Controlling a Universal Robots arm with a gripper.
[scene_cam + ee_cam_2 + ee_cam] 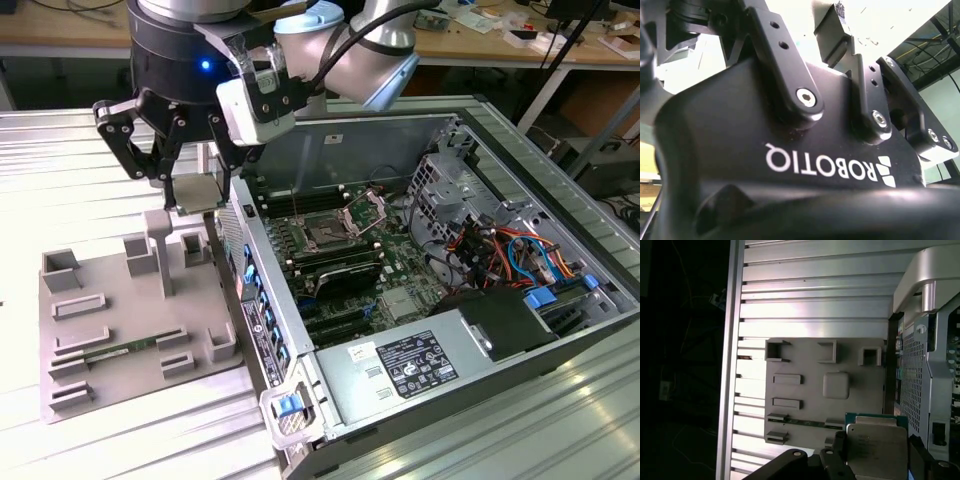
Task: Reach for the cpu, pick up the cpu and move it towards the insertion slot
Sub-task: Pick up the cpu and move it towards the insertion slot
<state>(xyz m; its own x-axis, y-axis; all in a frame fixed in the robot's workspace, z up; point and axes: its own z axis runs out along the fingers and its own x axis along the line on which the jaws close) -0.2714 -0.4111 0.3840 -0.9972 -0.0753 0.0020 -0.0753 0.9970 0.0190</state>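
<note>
Ribbed metal bench (90, 150) across the whole exterior view, pale and glaring at the left. Open computer case (520, 160) over the centre and right of that frame, lying on its side with the green motherboard (350, 250) exposed inside. Grey fixture plate (130, 330) at lower left, just beside the case wall, carrying raised blocks, a tall post (162, 250) and a long green memory stick (120, 352) lying near its lower edge. Black and silver robot arm (340, 50) entering from the top centre, with the gripper (197, 190) hanging at upper left above the plate. Fingers (225, 150) closed around the cpu (197, 192), a small flat whitish square held level in the air, clear of the plate and above the post. Same cpu (877, 450) at lower right of the first wrist view, silver top with a green border, dark fingers (837, 460) pressed against its edges, the fixture plate (805, 360) below it in mid-frame and the perforated case wall (912, 385) at right. Insertion slot (328, 232) near the centre of the exterior view, a dark square framed in silver with its retention bracket (368, 208) raised, well apart from the held cpu. Black gripper body (740, 130) and linkage close up in the second wrist view.
</note>
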